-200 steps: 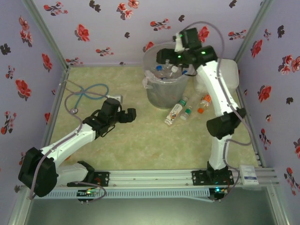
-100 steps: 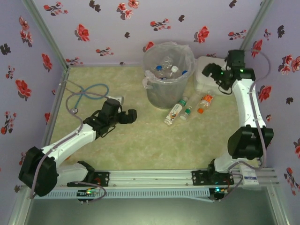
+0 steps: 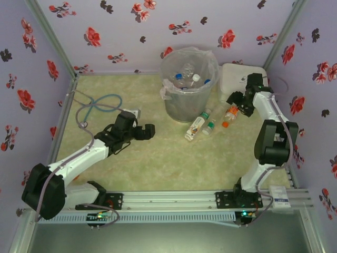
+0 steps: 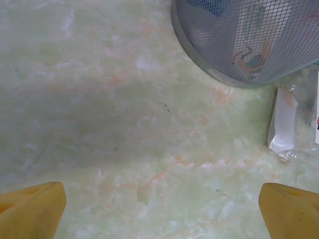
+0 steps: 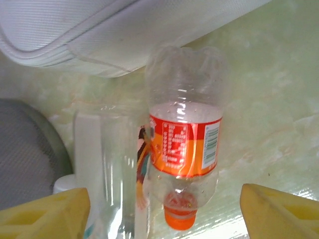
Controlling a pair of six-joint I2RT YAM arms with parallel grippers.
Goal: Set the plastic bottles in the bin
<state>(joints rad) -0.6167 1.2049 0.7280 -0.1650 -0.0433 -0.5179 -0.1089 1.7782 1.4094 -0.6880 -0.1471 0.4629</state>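
Right of the bin, the right gripper straddles the orange-capped bottle, fingers spread, holding nothing; a second bottle just beside it on the bin's side could get pinched too, or either could slip; the left gripper, left of the bin, gapes empty.

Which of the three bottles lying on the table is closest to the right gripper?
The orange-capped bottle, just ahead of the right gripper; the green-capped bottle and its neighbour lie further left.
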